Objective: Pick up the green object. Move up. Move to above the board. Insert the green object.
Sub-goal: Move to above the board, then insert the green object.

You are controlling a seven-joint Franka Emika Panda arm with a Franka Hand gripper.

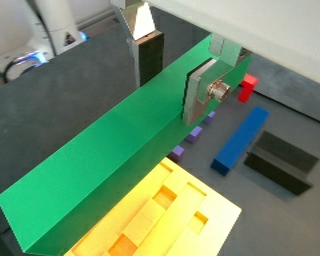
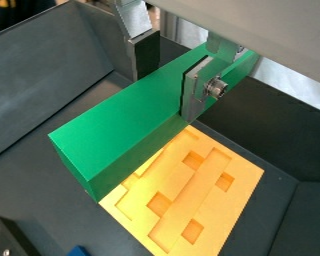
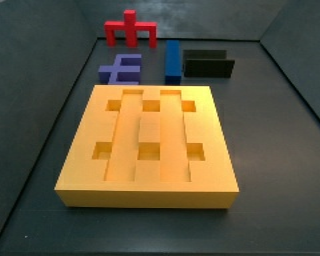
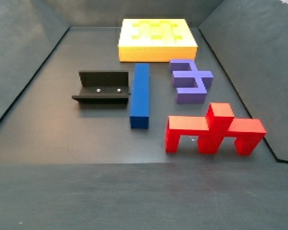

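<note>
**A:** Where is the green bar [image 1: 103,165] at this moment?

**B:** The gripper [image 1: 176,70] has it clamped between two flat silver fingers [image 1: 204,88], and both wrist views show it held up in the air. Neither side view shows the bar or the gripper at all, so both appear to be above what those cameras cover.

**A:** Why is it held that way?

**B:** The fingers press on the bar's two broad faces, near its middle. The rest of the bar reaches out over the orange-yellow board [image 2: 210,190]. This looks like the stage of carrying the bar above the board before lowering it in. A grip near the middle leaves both ends of the bar free to drop into a groove, though that is a judgement.

**A:** What do the side views add?

**B:** They show the floor layout. In a side view the board [image 3: 149,140] lies flat in the near middle, its six square holes and lengthwise grooves all empty. Behind it stand a purple piece [image 3: 120,69], a blue bar [image 3: 172,60], a dark bracket fixture [image 3: 210,65] and a red piece [image 3: 131,29]. The wrist views show only part of that group.

**A:** And what do the wrist views show alone?

**B:** The grip itself, and how the bar hangs over the board.
</note>
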